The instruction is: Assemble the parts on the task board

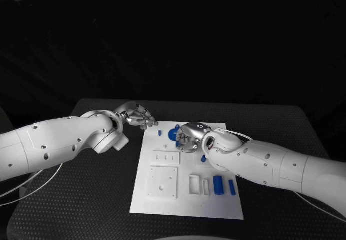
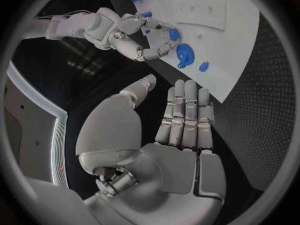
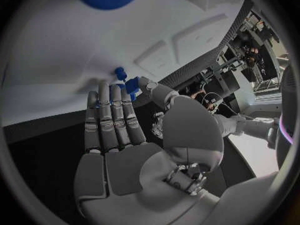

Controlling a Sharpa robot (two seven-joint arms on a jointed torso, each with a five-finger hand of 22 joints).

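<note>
Head view: board (image 1: 189,199) lay mid-counter (image 1: 288,125). Left hand (image 1: 135,116) hovered off the board's 11 o'clock corner, fingers apart, holding nothing. Right hand (image 1: 192,137) sat over the board's upper part, fingers curled; grasp could not be told. Blue parts (image 1: 218,184) lay toward 5 o'clock.

Left wrist view: left hand (image 2: 181,120) flat, released; right hand (image 2: 147,42) curled near a blue part (image 2: 185,52).

Right wrist view: right hand (image 3: 112,120) extended over board (image 3: 75,50).

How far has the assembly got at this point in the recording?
Early stage, by the look of it. Nothing looks clearly assembled: blue parts lie loose along the task board. In hand: the right hand hovers over the board's far end near a round blue part, fingers curled, most likely holding a small blue part. The left hand waits open beside the board. Most placements remain.
</note>
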